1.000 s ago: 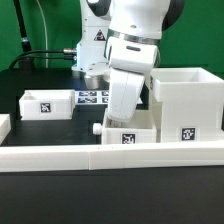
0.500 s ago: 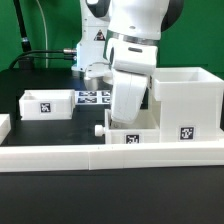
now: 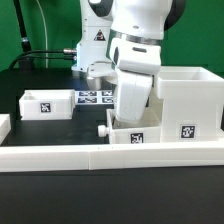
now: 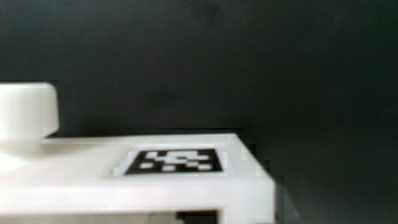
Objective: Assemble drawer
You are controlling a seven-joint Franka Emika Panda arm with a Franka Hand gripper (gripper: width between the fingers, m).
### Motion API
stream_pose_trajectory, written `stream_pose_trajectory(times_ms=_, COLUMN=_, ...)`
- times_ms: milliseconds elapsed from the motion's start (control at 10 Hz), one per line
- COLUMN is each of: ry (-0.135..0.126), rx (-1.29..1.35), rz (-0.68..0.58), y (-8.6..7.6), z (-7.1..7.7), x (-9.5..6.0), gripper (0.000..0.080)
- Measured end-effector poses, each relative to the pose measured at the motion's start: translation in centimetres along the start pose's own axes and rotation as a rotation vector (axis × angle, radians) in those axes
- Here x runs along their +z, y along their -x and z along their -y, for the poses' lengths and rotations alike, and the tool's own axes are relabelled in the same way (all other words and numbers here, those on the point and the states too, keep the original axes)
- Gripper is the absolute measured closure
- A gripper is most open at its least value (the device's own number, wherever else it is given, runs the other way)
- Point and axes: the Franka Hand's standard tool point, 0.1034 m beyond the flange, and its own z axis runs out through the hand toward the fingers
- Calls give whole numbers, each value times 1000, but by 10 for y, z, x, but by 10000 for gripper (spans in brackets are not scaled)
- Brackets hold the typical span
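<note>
A small white tray with a round knob and a square tag lies behind the front rail, against the exterior view's left side of the large white housing. My gripper reaches down into this tray from above and is shut on its wall; the hand hides the fingertips. The wrist view shows the same tray close up, with its knob and tag; my fingers do not show there. A second small tray stands apart at the exterior view's left.
The long low white border rail runs across the front. The marker board lies flat behind the trays. The robot's base and black cables are at the back. The table top is black.
My gripper and the tray it holds have moved toward the exterior view's right, closer to the housing. The second tray has not moved; the housing has shifted slightly.
</note>
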Motion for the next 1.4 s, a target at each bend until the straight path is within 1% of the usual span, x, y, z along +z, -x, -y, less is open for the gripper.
stream_pose_trajectory(times_ms=100, ry=-13, rx=12, rz=12, y=0, z=0, x=-2, gripper=757)
stream_pose_trajectory(times_ms=200, ry=-7, rx=26, rz=11, y=1, z=-2, x=-3, gripper=757)
stream_pose_trajectory(times_ms=500, ry=-8, rx=29, rz=10, y=1, z=-1, x=-1, gripper=757)
stream_pose_trajectory(times_ms=800, ry=28, rx=89, rz=-10, y=-1, z=-1, x=1, gripper=757)
stream_pose_trajectory(times_ms=900, ry=32, rx=150, rz=-14, y=-2, z=0, x=1, gripper=757)
stream_pose_trajectory(times_ms=1100, ry=32, rx=151, rz=-14, y=-1, z=0, x=2, gripper=756)
stream_pose_trajectory(times_ms=1200, ry=31, rx=151, rz=-14, y=0, z=0, x=2, gripper=687)
stream_pose_trajectory(times_ms=1300, ry=16, rx=129, rz=-6, y=4, z=2, x=2, gripper=520)
stream_pose_trajectory(times_ms=1400, ry=6, rx=106, rz=-1, y=4, z=3, x=2, gripper=520)
